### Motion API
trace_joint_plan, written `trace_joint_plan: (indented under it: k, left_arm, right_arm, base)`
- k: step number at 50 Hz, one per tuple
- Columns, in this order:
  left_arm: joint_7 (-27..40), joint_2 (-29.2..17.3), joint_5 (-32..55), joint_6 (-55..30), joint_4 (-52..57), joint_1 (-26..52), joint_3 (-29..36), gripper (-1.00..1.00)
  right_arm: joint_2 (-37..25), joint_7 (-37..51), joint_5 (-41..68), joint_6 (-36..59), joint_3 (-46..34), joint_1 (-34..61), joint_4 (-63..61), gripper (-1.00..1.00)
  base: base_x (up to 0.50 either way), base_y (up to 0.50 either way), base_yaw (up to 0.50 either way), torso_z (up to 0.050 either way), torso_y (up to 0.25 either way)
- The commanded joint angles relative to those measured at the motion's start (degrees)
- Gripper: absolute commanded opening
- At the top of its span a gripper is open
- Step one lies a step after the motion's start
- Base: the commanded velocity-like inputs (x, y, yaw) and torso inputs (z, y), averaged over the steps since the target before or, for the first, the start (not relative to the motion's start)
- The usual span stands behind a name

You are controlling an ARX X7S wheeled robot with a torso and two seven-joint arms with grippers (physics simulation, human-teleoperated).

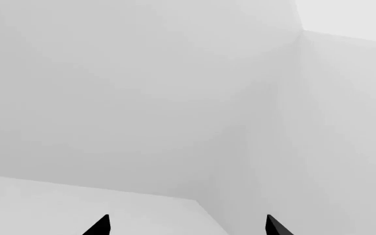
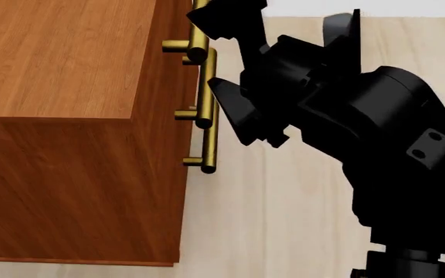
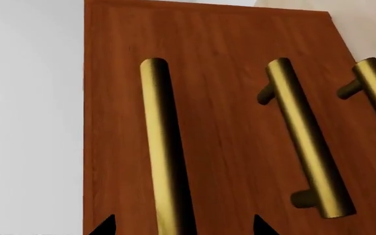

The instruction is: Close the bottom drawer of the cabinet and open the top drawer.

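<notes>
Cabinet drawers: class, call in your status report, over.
Right gripper open, fingertips straddling the top drawer's handle. Left gripper open, facing bare wall. All drawers on the cabinet look shut. Nothing in the way.

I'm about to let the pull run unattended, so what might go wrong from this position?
1. The right end effector straddles the top drawer's brass cylindrical bar handle with jaws open; pulling before they shut would probably slip off.
2. The middle brass bar handle sits close and looks alike on the reddish-brown wooden cabinet front; sideways drift could grab the wrong drawer.
</notes>
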State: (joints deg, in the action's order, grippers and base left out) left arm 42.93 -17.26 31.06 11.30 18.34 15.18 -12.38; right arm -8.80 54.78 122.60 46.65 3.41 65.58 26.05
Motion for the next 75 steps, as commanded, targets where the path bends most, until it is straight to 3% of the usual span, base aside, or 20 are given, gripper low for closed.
trace_joint_plan:
  k: [1, 13, 14, 34, 75]
  left_arm:
    - [-0.14, -0.07, 0.04, 0.26, -0.26, 0.01, 0.17, 1.00]
    - [-0.03, -0.11, 0.07, 0.46, -0.23, -0.19, 0.18, 1.00]
    - [0.14, -0.24, 0.16, 0.12, -0.02, -0.06, 0.26, 1.00]
    - [-0.02, -0.33, 0.37, 0.56, -0.20, -0.17, 0.42, 1.00]
    - [0.53, -0.79, 0.08, 0.39, -0.34, 0.07, 0.95, 1.00]
  right_arm:
    - [-0.32, -1.61, -0.56, 0.60, -1.21, 1.40, 1.37, 1.00]
    - [-0.35, -1.95, -0.70, 0.61, -2.08, 1.56, 1.78, 1.00]
    - [-0.43, -2.20, -0.82, 0.72, -2.18, 1.53, 1.77, -1.00]
    - [-0.36, -3.09, -0.76, 1.18, -3.79, 2.91, 2.01, -1.00]
    - [-8.03, 1.00, 1.51, -3.07, 1.60, -0.94, -7.46, -1.00]
  base:
    - [0.00, 0.00, 0.00, 0.000, 0.000]
    - [0.00, 0.00, 0.00, 0.000, 0.000]
    - [0.00, 0.00, 0.00, 0.000, 0.000]
    - [0.00, 0.00, 0.00, 0.000, 0.000]
    - [0.00, 0.00, 0.00, 0.000, 0.001]
